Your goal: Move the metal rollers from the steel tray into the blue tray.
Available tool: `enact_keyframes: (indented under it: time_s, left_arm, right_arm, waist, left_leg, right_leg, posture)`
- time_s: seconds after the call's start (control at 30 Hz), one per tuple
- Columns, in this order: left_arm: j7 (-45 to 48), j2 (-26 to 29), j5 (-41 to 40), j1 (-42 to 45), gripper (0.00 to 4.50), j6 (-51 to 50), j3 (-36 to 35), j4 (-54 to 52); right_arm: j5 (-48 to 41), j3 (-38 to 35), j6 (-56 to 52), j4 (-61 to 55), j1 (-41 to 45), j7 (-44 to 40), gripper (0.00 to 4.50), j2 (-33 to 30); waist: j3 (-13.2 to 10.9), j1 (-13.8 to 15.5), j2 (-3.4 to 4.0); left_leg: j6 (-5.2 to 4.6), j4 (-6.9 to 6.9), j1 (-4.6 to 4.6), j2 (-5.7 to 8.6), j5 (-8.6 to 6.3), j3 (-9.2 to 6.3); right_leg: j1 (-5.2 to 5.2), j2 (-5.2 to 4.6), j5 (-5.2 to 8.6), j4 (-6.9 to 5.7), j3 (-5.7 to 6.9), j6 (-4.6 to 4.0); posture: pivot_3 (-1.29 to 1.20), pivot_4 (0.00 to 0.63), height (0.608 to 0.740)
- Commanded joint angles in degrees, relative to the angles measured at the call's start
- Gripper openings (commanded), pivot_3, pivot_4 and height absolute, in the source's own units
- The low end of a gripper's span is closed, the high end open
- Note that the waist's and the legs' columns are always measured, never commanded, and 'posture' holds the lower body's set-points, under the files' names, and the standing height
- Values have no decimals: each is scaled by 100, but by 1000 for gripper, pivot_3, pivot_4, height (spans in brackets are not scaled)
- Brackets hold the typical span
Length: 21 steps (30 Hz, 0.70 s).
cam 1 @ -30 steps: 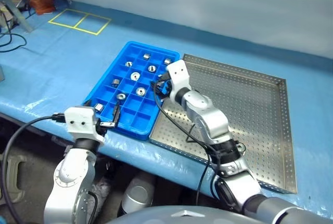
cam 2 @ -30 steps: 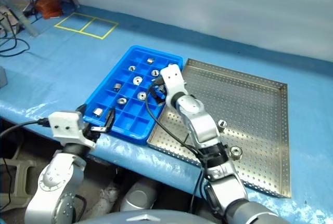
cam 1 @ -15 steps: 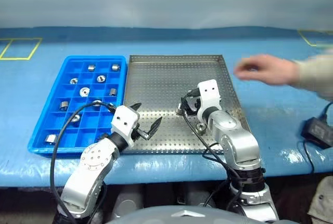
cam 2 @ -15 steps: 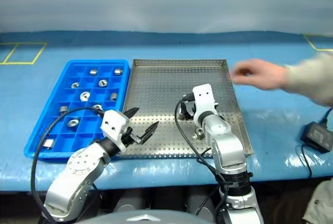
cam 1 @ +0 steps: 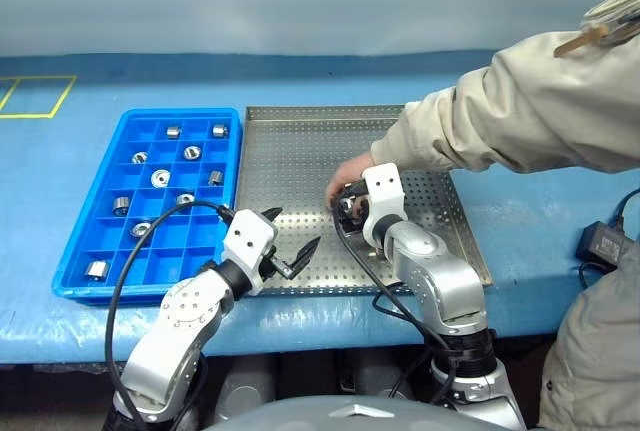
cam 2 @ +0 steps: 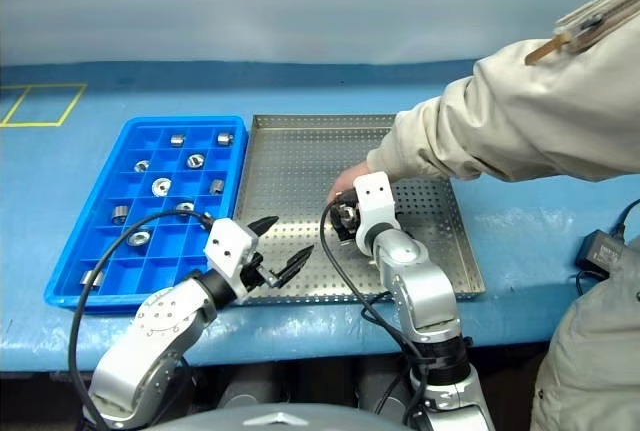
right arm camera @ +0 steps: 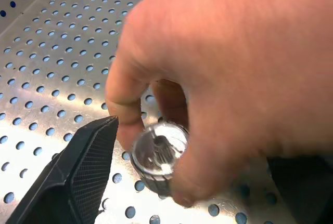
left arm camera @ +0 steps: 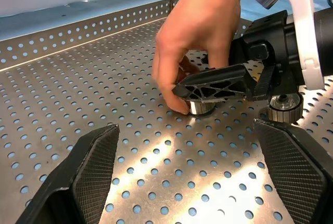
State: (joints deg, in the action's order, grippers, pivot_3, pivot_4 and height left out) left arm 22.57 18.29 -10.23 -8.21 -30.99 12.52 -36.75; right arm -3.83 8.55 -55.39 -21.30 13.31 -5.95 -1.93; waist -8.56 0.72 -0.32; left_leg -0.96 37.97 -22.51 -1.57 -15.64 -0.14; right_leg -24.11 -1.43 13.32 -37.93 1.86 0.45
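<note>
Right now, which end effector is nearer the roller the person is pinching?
Right. The right end effector is right at the roller, which sits between its open fingers under the person's hand. The left end effector hangs open near the steel tray's front edge, apart.

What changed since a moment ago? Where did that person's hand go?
The person's hand reached into the steel tray and now pinches a metal roller between the open right gripper's fingers. The left gripper stayed open above the tray's near edge. The rollers in the blue tray stayed put.
</note>
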Motion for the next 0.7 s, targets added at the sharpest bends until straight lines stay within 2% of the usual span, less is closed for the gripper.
enact_keyframes:
  time_s: [0.03, 0.4, 0.53, 0.7]
  left_arm:
    - [-24, -22, -34, -20, 4500, 23, 66, -99]
    - [-291, -197, 10, -119, 4500, 108, -58, -107]
    - [-624, -455, -39, -153, 4500, 190, -435, -132]
    - [-780, -472, 20, -286, 4500, 219, -688, -274]
  right_arm:
    - [-30, 22, 42, -232, 51, -7, 4479, -8]
    - [-54, 72, 163, -4, 159, -54, 4479, 3]
    - [13, 233, 535, 351, 497, -146, 4479, 15]
    - [20, 281, 1171, 1138, 1079, -241, 4479, 173]
  waist:
    - [0, 3, 0]
    - [0, 7, 0]
    - [0, 17, 0]
    - [0, 60, 0]
  left_leg:
    - [0, 0, 0, 0, 0, 0]
    - [0, 0, 2, 1, 0, 0]
    - [0, 3, 3, 2, 0, 1]
    - [0, 4, 7, 7, 1, -1]
  right_leg:
    - [0, 0, 0, 0, -2, 0]
    - [0, 3, 0, -2, -5, 0]
    - [1, 3, -1, -3, -5, 1]
    - [6, 11, -1, -3, -2, 0]
  posture:
    - [83, 150, 740]
    - [107, 150, 740]
    - [135, 150, 740]
    - [209, 150, 740]
